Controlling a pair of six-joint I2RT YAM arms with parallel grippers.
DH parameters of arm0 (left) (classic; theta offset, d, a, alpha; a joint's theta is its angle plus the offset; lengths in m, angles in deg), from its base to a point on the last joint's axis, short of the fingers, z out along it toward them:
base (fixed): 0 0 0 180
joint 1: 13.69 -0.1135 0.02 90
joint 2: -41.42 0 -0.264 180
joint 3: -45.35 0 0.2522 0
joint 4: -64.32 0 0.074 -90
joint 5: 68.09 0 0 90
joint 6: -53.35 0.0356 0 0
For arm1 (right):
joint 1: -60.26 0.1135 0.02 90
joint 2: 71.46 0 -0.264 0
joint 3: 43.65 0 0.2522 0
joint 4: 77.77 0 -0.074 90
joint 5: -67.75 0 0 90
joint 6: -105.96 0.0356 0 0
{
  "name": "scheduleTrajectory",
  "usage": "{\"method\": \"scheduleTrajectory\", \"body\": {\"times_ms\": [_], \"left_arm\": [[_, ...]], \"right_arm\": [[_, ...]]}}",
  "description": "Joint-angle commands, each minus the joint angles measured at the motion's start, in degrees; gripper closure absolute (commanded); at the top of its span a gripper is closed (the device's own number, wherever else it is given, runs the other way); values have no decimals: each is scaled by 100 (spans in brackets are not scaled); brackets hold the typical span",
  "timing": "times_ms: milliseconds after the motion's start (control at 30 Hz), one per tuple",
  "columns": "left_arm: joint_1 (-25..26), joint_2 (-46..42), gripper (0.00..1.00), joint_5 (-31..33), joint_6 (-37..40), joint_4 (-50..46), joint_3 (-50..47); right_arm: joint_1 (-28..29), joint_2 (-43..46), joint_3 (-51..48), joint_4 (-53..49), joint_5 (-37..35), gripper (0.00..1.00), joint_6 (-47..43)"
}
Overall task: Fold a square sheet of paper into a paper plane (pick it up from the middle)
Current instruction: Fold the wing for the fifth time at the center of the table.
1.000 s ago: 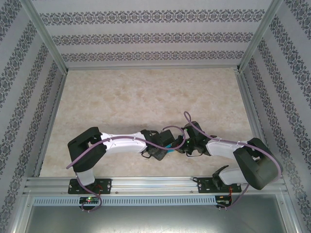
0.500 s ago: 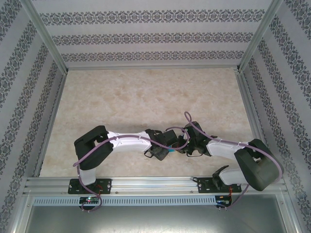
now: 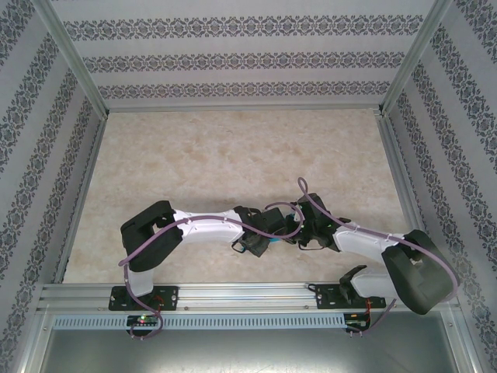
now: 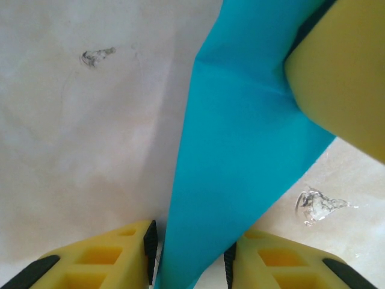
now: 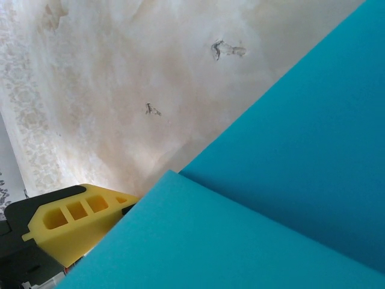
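Above tabletop (image 3: 233, 155): square sheet of paper (image 4: 240, 150) is being held up, probably for creasing.
Right pincer (image 3: 295, 231): is being clamped on it as anchor.
Left pincer (image 4: 189, 257): apart, is being set astride its narrow end.

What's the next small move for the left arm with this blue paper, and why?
Probably close the left gripper on the narrow end of the teal paper. Its fingers stand on either side of that end without visibly pinching it, while the right gripper is shut on the wider part, so a second grip would steady the sheet.
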Motion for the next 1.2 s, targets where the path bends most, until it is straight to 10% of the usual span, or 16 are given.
{"method": "scheduleTrajectory", "body": {"times_ms": [0, 1167], "left_arm": [[-128, 286, 63, 664, -78, -47, -28], [-171, -406, 53, -150, 264, -12, -289]], "right_arm": [[88, 133, -80, -208, -21, 100, 98], [230, -307, 26, -1297, -708, 100, -279]]}}
